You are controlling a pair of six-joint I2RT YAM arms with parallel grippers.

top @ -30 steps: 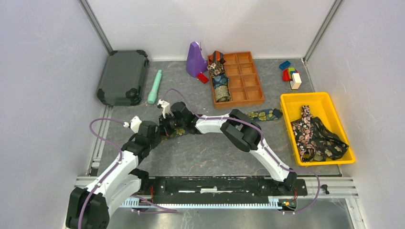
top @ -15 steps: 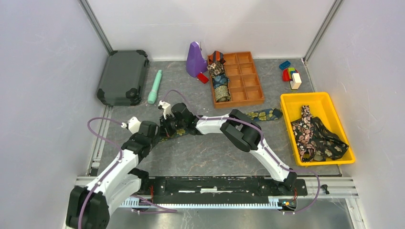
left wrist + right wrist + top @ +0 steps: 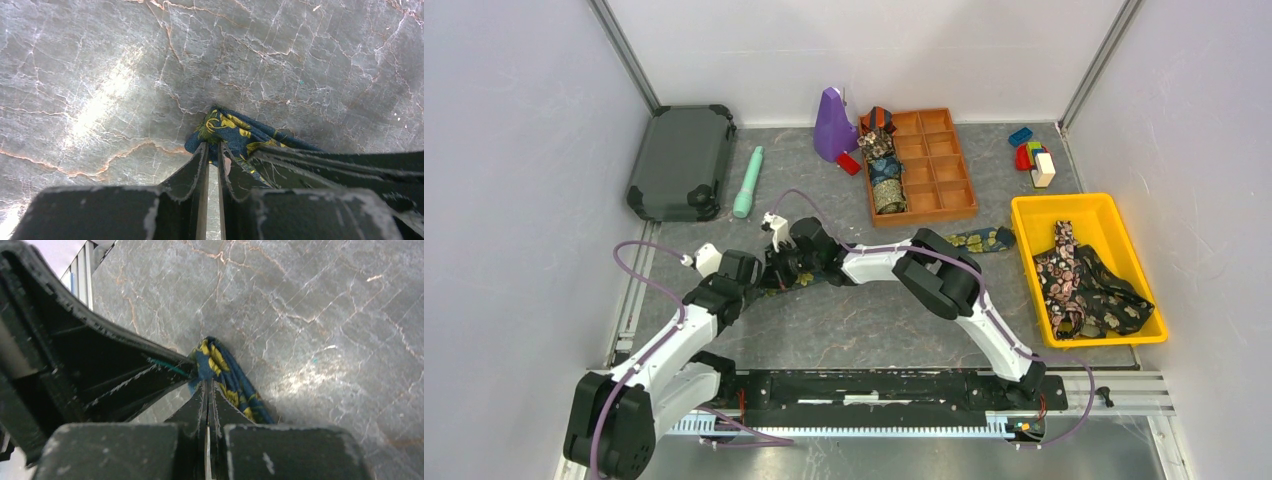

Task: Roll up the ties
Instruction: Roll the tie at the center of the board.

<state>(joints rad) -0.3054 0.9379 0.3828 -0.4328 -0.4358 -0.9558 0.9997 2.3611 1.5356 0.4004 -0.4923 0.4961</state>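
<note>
My left gripper (image 3: 212,146) works at the near left of the grey marbled table (image 3: 844,325), its jaws drawn almost together with only a thin slit between them. Their tips rest against the bunched end of a navy fabric necktie with gold floral print (image 3: 235,131). Whether they actually nip the cloth I cannot tell. My right gripper (image 3: 207,382) meets it from the opposite side, jaws pressed tight together and pinching that same folded end. Seen from overhead, my two grippers sit tip to tip, and the necktie runs rightward under my right forearm, its other end lying flat on the table past my elbow.

To the right, a yellow plastic tub (image 3: 1036,300) holds a loose heap of black ties with pink and white print (image 3: 1089,285). Farther back on the left, a mint-green stick (image 3: 748,182) lies beside a dark grey hard case (image 3: 681,162). A brown wooden compartment tray (image 3: 944,170) stands at the rear, with rolled ties (image 3: 885,170) filling its left column and a purple cone-shaped object (image 3: 833,125) just to its left. Coloured toy blocks (image 3: 1032,158) sit in the far right corner.
</note>
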